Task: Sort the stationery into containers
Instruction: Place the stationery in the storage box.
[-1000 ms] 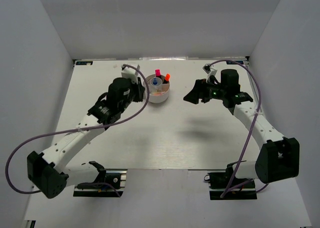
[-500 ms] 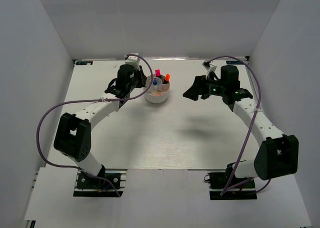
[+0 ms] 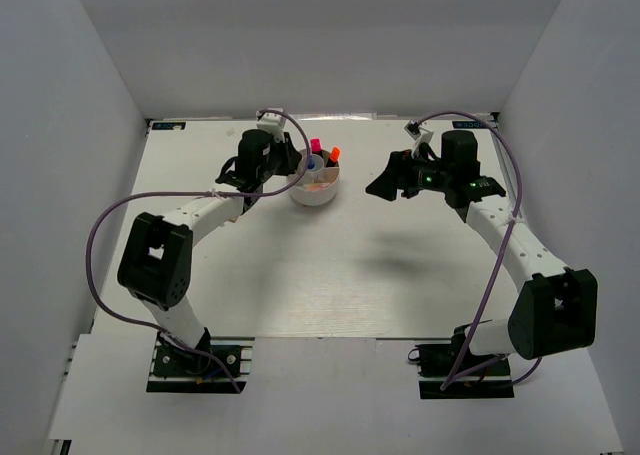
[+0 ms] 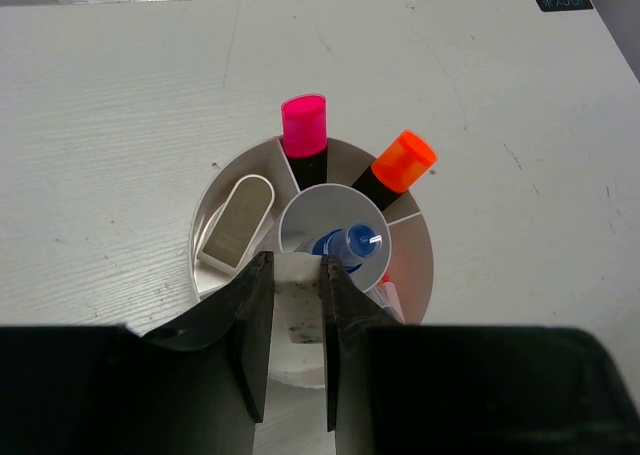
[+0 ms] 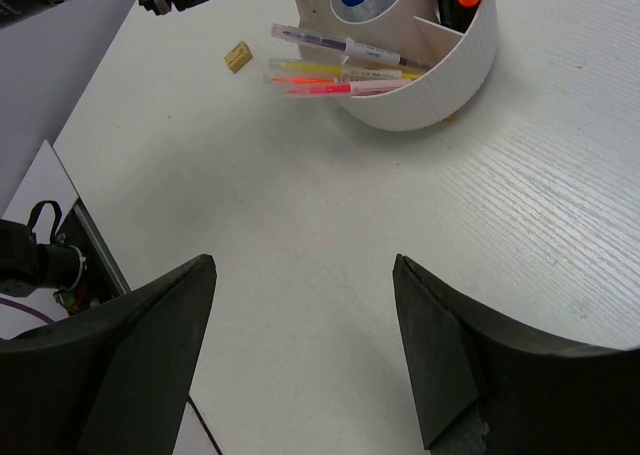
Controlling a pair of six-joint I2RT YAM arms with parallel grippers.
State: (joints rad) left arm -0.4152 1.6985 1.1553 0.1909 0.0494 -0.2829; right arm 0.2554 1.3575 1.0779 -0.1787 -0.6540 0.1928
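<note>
The left pincer (image 4: 295,275) is closed down to a narrow gap and pinches a small whitish, speckled block (image 4: 297,315), seemingly an eraser; it holds this over the near edge of the round white tub (image 5: 440,85), above the compartment closest to the wrist camera, so the piece looks ready to be let go rather than already placed.

The tub stands toward the far middle of the white surface (image 4: 120,125) and is mostly filled; a greyish eraser (image 4: 235,220) leans in the left compartment; a pink-capped highlighter (image 4: 305,125) and an orange-capped highlighter (image 4: 405,160) stand upright in two neighbouring far compartments; the blue-capped bottle (image 4: 350,243) sits in the round centre cell; from the right wrist view, a grey pen (image 5: 340,45), a yellow pen (image 5: 330,70) and a pink pen (image 5: 330,88) lie together in one compartment, their ends sticking out over the rim.

One small beige eraser (image 5: 238,56) lies loose on the surface, near the tub but apart from it, on the side toward the left arm; it is partly visible in the overhead view.

The right pincer (image 5: 302,265) is spread wide and holds nothing; it hovers above the bare surface to the right of the tub, well apart from it.

By judgement, the sorting is nearly done; what seems left is to drop the held block into its cell and then to collect the loose beige eraser; no other stationery can be seen outside the tub.
</note>
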